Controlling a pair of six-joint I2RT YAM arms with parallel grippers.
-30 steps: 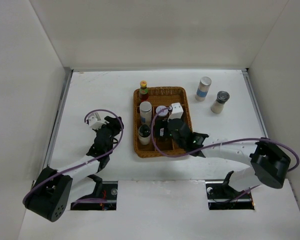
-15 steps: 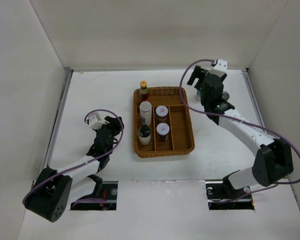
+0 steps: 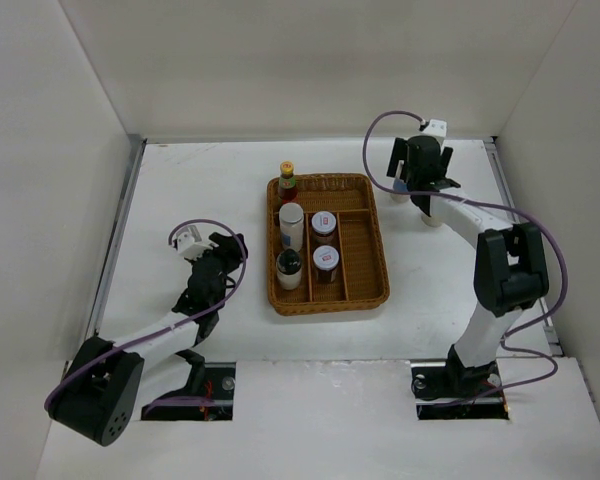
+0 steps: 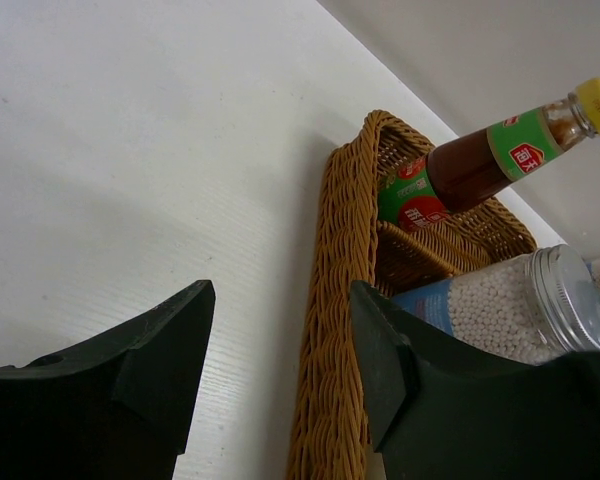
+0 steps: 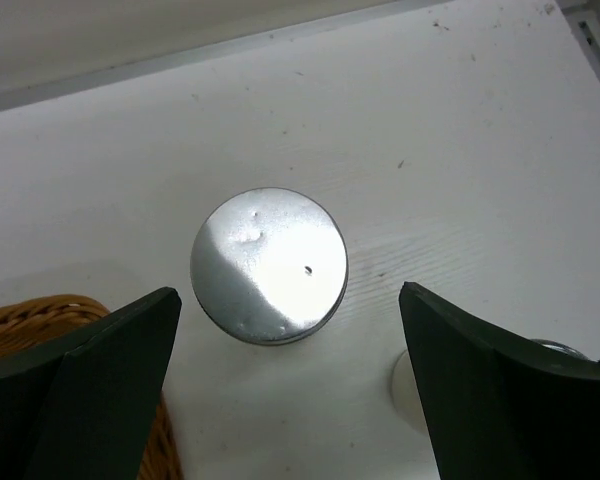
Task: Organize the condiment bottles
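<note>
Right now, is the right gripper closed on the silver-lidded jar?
No, the right gripper is open, spread wide above the silver-lidded jar.

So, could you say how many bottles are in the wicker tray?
5: sauce bottle, silver-lidded cylinder and black-capped bottle down the tray's left side; far purple-topped jar and near purple-topped jar in the middle. None looks hidden.

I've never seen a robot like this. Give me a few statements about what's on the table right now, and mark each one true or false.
1. The right gripper hangs open over a silver-lidded jar. True.
2. The left gripper holds the sauce bottle. False: it is open and empty; the bottle stands in the basket.
3. Two purple-topped jars stand in the basket. True.
4. Every bottle is in the basket. False: the silver-lidded jar stands on the table, outside it.
</note>
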